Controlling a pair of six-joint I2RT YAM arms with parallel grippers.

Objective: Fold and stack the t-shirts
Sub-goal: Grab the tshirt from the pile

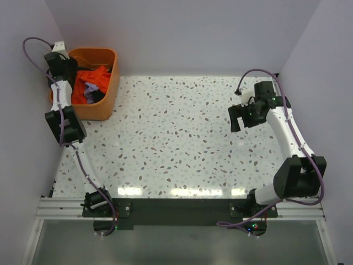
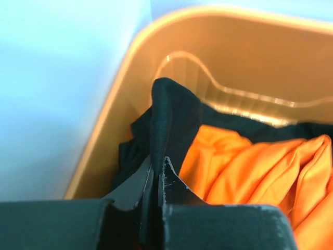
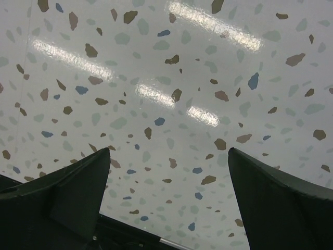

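inside the tub (image 2: 117,109), a raised fold of the black shirt (image 2: 174,112) is clamped by the left gripper (image 2: 156,169), the fold running up toward the tub wall; the orange shirt (image 2: 250,166) is heaped beside it. the right gripper (image 3: 169,153) is held spread, well apart from the tub.

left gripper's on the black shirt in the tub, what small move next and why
Probably lift the left gripper straight up: it is shut on a fold of the black t-shirt, which lies inside the orange tub beside the orange t-shirt.
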